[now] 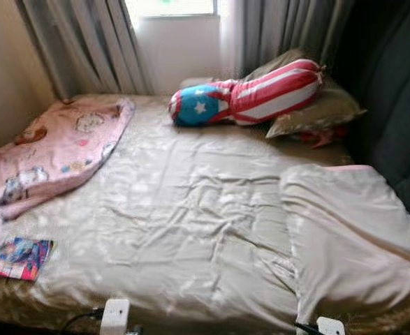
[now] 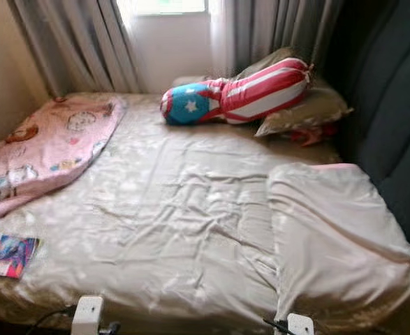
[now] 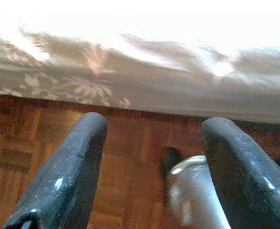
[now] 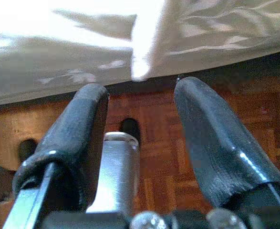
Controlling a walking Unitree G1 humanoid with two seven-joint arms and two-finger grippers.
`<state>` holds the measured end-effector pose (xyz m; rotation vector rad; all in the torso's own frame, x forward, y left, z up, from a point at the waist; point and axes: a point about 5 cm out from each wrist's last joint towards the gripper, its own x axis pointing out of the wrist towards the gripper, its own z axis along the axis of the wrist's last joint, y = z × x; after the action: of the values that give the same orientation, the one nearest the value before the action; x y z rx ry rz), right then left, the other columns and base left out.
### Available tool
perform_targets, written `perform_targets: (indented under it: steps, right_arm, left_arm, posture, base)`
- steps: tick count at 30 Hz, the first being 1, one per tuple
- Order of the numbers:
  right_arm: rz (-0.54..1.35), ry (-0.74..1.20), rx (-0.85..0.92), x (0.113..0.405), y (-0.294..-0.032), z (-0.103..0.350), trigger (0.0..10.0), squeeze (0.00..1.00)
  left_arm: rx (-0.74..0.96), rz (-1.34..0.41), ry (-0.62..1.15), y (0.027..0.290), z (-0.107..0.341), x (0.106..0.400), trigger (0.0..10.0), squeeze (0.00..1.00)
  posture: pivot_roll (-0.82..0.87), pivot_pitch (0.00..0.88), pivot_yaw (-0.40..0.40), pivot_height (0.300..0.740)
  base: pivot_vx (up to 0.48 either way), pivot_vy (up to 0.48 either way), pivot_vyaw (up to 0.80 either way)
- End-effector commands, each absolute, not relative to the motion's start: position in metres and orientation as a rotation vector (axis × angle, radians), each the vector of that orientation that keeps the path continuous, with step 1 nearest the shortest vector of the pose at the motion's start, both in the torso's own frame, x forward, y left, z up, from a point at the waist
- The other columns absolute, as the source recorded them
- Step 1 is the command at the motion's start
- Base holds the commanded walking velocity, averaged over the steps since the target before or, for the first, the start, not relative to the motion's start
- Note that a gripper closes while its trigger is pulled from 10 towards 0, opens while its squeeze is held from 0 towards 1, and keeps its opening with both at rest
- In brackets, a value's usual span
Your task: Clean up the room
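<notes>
Both hands are hanging wide and empty, left hand (image 3: 151, 167) and right hand (image 4: 140, 143), facing the bed (image 1: 191, 209).

No words, brands or numbers can be read; the booklet (image 1: 19, 257) at the bed's (image 1: 191, 230) front left corner has a print too blurred to read; the cushion (image 1: 246, 94) at the head edge bears a white star.

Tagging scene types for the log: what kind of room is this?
Most likely a bedroom: a bed with a rumpled beige sheet, pillows at its head, a pink blanket on one side, and curtains at a window behind.
</notes>
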<state>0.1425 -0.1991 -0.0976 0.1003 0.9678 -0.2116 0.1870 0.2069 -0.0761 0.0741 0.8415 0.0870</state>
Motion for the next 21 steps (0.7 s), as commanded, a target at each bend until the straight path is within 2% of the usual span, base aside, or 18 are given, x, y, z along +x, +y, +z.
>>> perform_targets:
  steps: [1, 21]
  right_arm:
    - [-0.191, 0.956, 0.119, 0.1478, -0.1899, -0.0969, 10.0, 0.00]
    - [-0.190, 0.981, 0.115, 0.1431, -0.1922, -0.0987, 10.0, 0.00]
  left_arm:
    - [0.086, 0.114, 0.866, 0.2177, -0.0777, 0.1800, 10.0, 0.00]
    - [0.084, 0.119, 0.882, 0.2191, -0.0795, 0.1763, 10.0, 0.00]
  posture:
    - [0.01, 0.000, 0.004, 0.740]
    - [0.01, 0.000, 0.002, 0.740]
  base:
    - [0.000, 0.480, 0.00]
    - [0.000, 0.480, 0.00]
